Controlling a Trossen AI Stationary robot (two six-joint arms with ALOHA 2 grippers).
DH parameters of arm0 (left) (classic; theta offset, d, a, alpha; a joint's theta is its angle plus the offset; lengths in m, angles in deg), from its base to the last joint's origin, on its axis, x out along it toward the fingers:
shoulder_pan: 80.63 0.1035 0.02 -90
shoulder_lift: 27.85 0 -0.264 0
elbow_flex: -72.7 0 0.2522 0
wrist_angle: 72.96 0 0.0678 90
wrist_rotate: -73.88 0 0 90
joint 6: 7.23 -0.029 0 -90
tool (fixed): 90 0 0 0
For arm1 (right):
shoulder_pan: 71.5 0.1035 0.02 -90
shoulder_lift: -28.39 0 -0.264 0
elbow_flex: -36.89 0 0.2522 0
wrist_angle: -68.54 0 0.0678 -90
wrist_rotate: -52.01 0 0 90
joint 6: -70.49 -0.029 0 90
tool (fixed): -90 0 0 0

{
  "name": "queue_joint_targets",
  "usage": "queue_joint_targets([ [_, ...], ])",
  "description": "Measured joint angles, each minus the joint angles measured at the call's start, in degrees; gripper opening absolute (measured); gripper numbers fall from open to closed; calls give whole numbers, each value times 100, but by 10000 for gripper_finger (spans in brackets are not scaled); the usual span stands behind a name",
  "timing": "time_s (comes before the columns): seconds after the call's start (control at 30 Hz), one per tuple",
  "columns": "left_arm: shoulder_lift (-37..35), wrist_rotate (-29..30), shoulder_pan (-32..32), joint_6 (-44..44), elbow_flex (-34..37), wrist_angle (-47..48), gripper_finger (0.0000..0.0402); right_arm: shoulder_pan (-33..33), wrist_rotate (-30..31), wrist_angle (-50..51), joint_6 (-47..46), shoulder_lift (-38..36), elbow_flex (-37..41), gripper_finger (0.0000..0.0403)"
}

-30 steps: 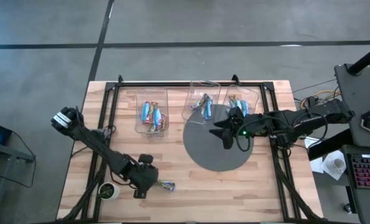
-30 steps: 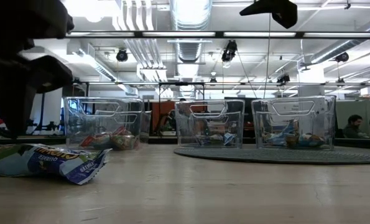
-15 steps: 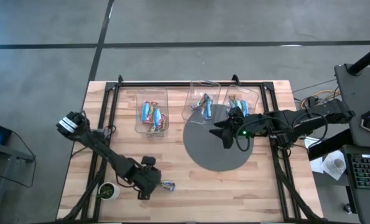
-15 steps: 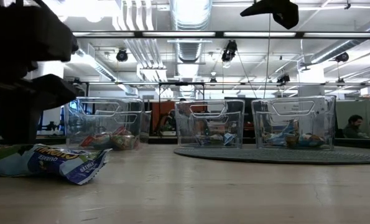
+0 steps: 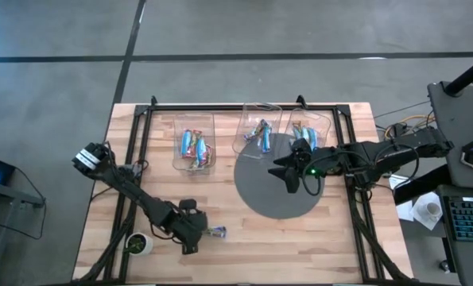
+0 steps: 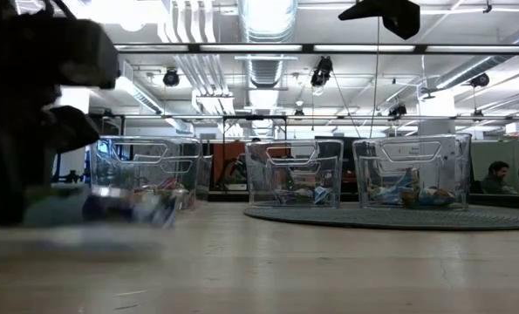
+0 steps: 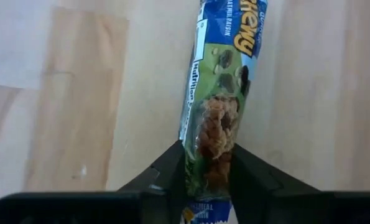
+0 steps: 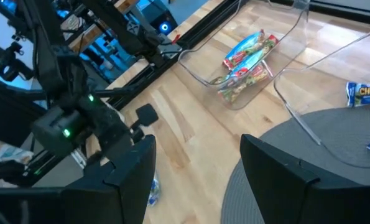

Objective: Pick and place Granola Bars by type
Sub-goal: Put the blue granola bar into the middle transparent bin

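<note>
Left claw (image 7: 208,177) down at the near edge of the table, fingers pinched on the lower end of a granola bar (image 7: 221,93). Wrapper is green and blue, oat-and-raisin picture on it, and most of its length sticks out ahead of the fingertips, just above the bare wood table (image 7: 79,93). Judged: the grasp is just made, lift just begun.

From overhead, the same claw (image 5: 198,234) shows with the bar (image 5: 215,232) poking out on its right side. A small round white plant pot (image 5: 138,244) sits on the boards just to the claw's left, apart from it.

Right claw (image 5: 288,171) hangs over the grey round mat (image 5: 280,202), fingers spread, holding nothing. Waiting.

Three clear bins stand well ahead of the left claw at the far side of the table: left bin (image 5: 194,145), middle bin (image 5: 257,127), right bin (image 5: 309,127). Each already has bars inside.

Risks, as I judge them:
- Grip is at one end only. The long free part may droop or swing on the lift, and a slick wrapper could slide out of the pinch.
- A hanging tail could catch a bin wall on the way in, tipping the light bin or dropping the bar outside.
- Sorting error: bin contents are too small here to read by type, so which bin matches I cannot tell.
- The route to the middle or right bin passes near the parked right arm.
</note>
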Motion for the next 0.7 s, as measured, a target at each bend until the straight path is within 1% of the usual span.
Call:
queue_joint_targets([
  [0.1,-298,7,103,363,-6,6,70,0,1,-5,104,0,0,224],
  [0.2,-631,47,265,726,-7,17,67,0,1,-19,214,-6,0,224],
  [0.33,-1156,418,633,1333,-17,2,67,10,-1,-36,399,-53,-1,224],
  [0.43,-1549,701,1127,1917,-9,-47,67,11,-3,-41,520,-90,-28,224],
  [0.5,-1797,722,1563,2221,-7,-217,66,24,-1,-50,591,-112,-37,224],
  [0.57,-1990,710,1999,2412,-6,-635,66,38,0,-39,681,-143,-37,224],
  [0.7,-2171,711,3022,2451,-4,-1876,66,48,-6,-38,759,-166,-37,224],
])
